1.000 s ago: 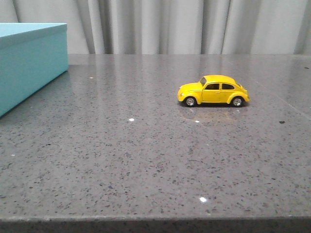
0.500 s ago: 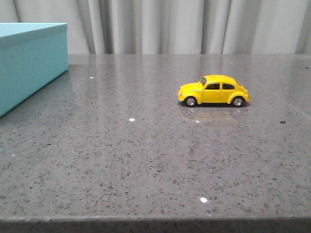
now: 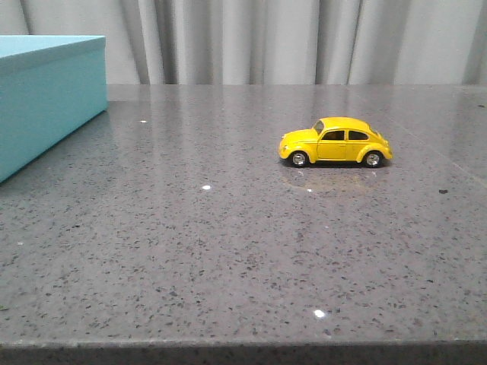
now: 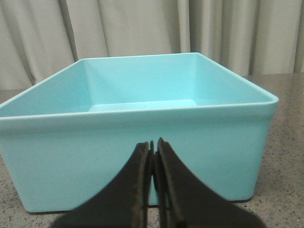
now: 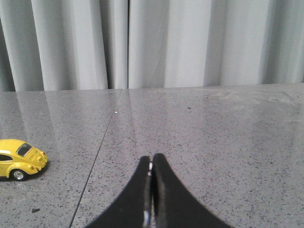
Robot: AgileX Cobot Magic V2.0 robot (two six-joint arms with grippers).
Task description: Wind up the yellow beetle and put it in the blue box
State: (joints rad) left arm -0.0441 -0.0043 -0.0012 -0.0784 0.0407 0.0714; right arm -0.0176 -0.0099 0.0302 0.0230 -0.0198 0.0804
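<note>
The yellow beetle (image 3: 335, 142) stands on its wheels right of the table's middle, side-on, nose to the left. It also shows in the right wrist view as the beetle (image 5: 21, 158), off to one side of my right gripper (image 5: 152, 159), which is shut and empty above bare stone. The blue box (image 3: 47, 99) sits at the far left, cut by the frame edge. My left gripper (image 4: 153, 145) is shut with nothing in it, just in front of the box's near wall (image 4: 95, 161); the box is open-topped and empty inside. Neither gripper shows in the front view.
The grey speckled stone table (image 3: 228, 243) has a seam line (image 5: 97, 161) running past the car. Pale curtains (image 3: 304, 38) hang behind the far edge. The table's near edge (image 3: 243, 346) runs along the bottom of the front view.
The beetle has stayed in the same place on the table. Nothing differs.
</note>
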